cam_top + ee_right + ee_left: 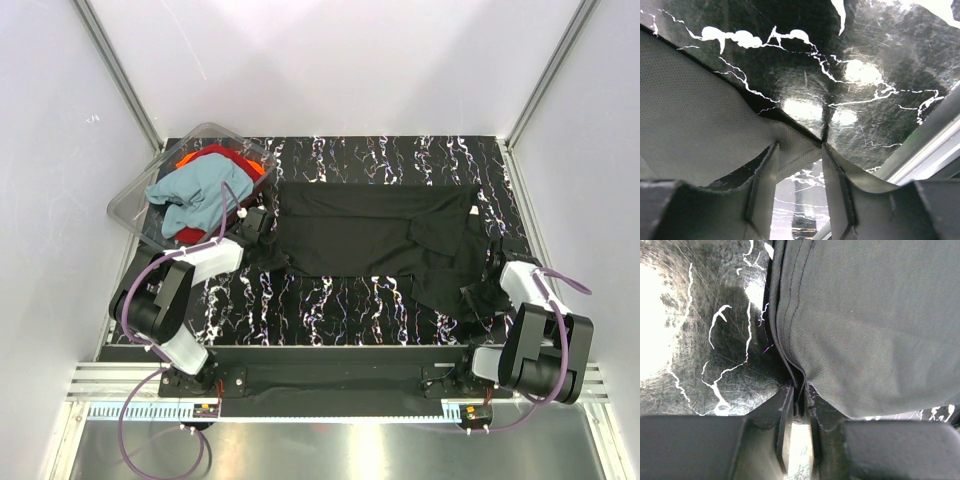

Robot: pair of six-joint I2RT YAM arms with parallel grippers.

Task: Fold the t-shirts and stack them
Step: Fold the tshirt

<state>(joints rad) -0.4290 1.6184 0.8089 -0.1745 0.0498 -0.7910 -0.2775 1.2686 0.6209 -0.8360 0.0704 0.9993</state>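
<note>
Nearest the camera, a ribbed aluminium rail (330, 398) runs across in front of the table, and the two arm bases sit on a dark bar just behind it. The table top (340, 300) is glossy black with white marble-like veins, and it throws back bright patches of light in both wrist views.

The left gripper (800, 390) is at the left edge of the black t-shirt (370, 230), its fingers pinched nearly together on a folded, stitched hem. The right gripper (800, 147) is at the shirt's near right corner. Its fingers stand apart with the table visible between them, and the cloth's corner lies between them. That cloth is not gripped.

The black shirt lies spread across the middle of the table, its right part folded inward. At the far left corner a clear plastic tub (130, 205) sits tilted, holding the teal-blue t-shirt (200, 190) on top of the red-orange t-shirt (238, 160).

Plain white walls (330, 60) with aluminium corner posts (120, 70) close in the space.
</note>
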